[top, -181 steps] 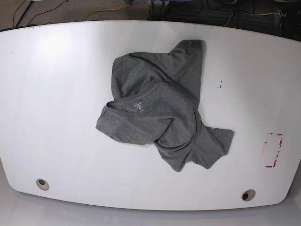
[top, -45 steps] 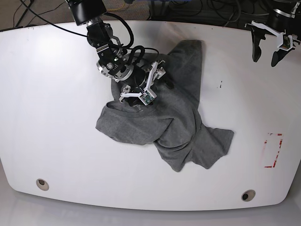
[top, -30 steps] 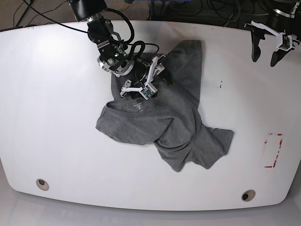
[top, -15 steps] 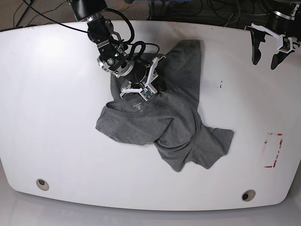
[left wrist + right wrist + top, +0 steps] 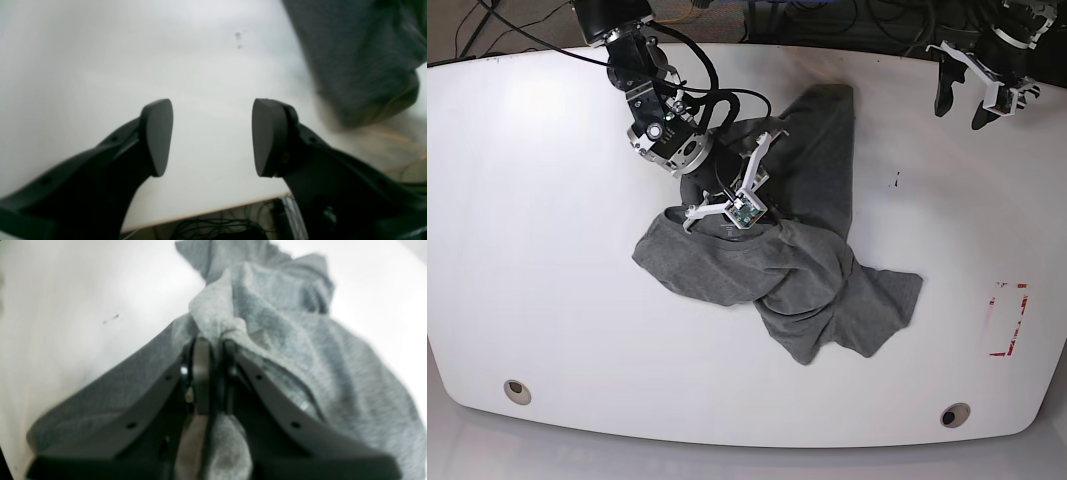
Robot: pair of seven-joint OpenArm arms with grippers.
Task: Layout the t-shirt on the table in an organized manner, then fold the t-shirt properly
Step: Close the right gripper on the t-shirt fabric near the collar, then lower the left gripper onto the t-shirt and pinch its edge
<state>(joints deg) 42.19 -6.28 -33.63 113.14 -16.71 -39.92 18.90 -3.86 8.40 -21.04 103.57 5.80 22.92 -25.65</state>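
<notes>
The dark grey t-shirt [image 5: 817, 270] lies crumpled in the middle of the white table [image 5: 547, 250]. My right gripper [image 5: 727, 200] sits on the shirt's upper part near the collar. In the right wrist view the right gripper [image 5: 213, 346] is shut on a raised fold of the t-shirt [image 5: 283, 340]. My left gripper [image 5: 960, 103] hangs open over the table's far right edge, apart from the shirt. The left wrist view shows the left gripper [image 5: 213, 133] with nothing between its fingers and a part of the t-shirt [image 5: 350, 50] at the upper right.
Two round grommet holes [image 5: 517, 391] [image 5: 954, 414] sit near the front edge. A red tape mark [image 5: 1007, 320] is at the right, and black specks [image 5: 894, 181] lie right of the shirt. Cables run behind the table's far edge [image 5: 200, 210].
The right gripper has shut on a fold of the shirt near the collar and drawn it slightly toward the front. The left gripper has shifted a little left along the far edge.
</notes>
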